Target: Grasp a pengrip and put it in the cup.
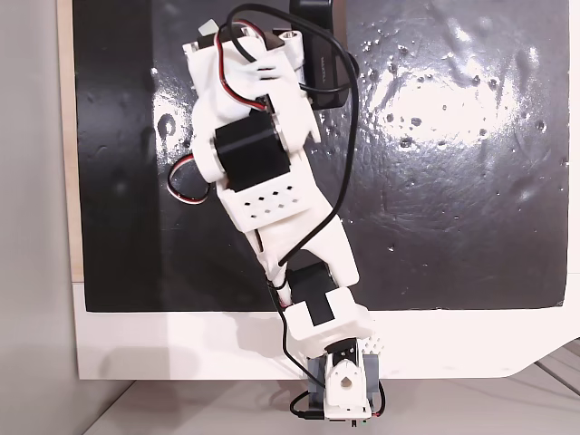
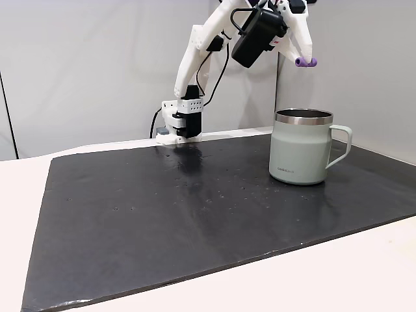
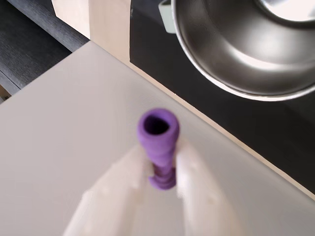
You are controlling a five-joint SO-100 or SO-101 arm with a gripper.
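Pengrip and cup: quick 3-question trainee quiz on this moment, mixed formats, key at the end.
1. True or false: the pengrip already lies inside the cup.
2. What is the end effector doing? A) hanging open B) shut on the pengrip C) pressing on the mat
3. In the side fixed view, the cup's handle points toward which picture edge?

Key
1. False: it is held in the air above the cup.
2. B
3. Right

Pengrip (image 2: 305, 62) above cup (image 2: 300, 148)
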